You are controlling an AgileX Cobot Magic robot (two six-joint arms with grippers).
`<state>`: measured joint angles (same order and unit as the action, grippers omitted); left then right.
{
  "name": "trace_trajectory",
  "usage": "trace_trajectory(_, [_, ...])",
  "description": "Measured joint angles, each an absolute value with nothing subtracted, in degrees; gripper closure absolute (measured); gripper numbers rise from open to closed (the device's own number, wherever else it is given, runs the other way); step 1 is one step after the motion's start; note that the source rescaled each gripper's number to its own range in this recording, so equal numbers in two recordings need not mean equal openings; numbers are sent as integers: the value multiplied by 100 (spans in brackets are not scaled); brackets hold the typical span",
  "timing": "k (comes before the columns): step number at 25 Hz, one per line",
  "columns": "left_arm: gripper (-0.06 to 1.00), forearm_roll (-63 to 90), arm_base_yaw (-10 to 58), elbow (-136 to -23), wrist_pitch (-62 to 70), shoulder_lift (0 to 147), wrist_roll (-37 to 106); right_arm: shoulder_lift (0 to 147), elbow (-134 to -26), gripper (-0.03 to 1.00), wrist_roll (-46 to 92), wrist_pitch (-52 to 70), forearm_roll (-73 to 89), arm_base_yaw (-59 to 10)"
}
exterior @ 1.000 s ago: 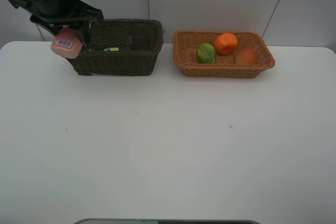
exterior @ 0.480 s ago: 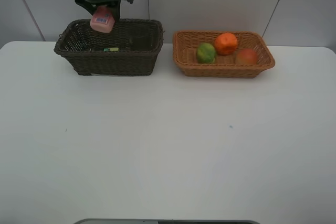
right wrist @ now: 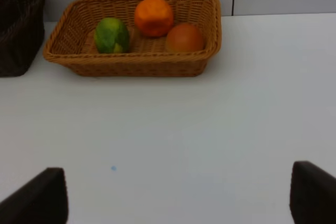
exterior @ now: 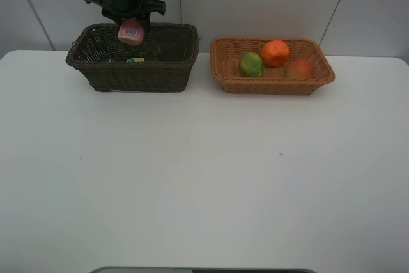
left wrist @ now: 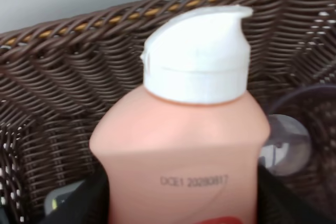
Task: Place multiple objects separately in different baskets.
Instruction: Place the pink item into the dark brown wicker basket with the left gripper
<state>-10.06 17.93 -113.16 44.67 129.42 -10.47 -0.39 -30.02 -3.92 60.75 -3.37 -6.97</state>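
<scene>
Pink bottle carried over the dark basket, ready for release

Within the last second the pink white-capped bottle [exterior: 131, 32] has been swung from outside the dark brown basket [exterior: 134, 75] to above its interior, clamped in the part-open jaws of the left gripper [exterior: 130, 29]. Inside that basket a translucent mauve cup [left wrist: 286, 142] is seen. The right gripper [right wrist: 173, 203], jaws wide and empty, is held over the desk [exterior: 204, 177] in front of the light orange-tan basket [exterior: 271, 82], where three fruits lie. Only lowering and release appear to remain.

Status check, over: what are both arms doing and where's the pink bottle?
Left gripper shut on pink bottle, over the dark brown basket. Right jaws open, idle above the table. Three fruits sit in the tan basket. Nothing in the way.
</scene>
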Motion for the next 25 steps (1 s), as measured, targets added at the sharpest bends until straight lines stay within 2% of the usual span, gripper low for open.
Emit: trace_trajectory(25, [31,-1000,1499,-11316,4476,13474,-1000,-39,-3002,8,-392,6075,-337,-697])
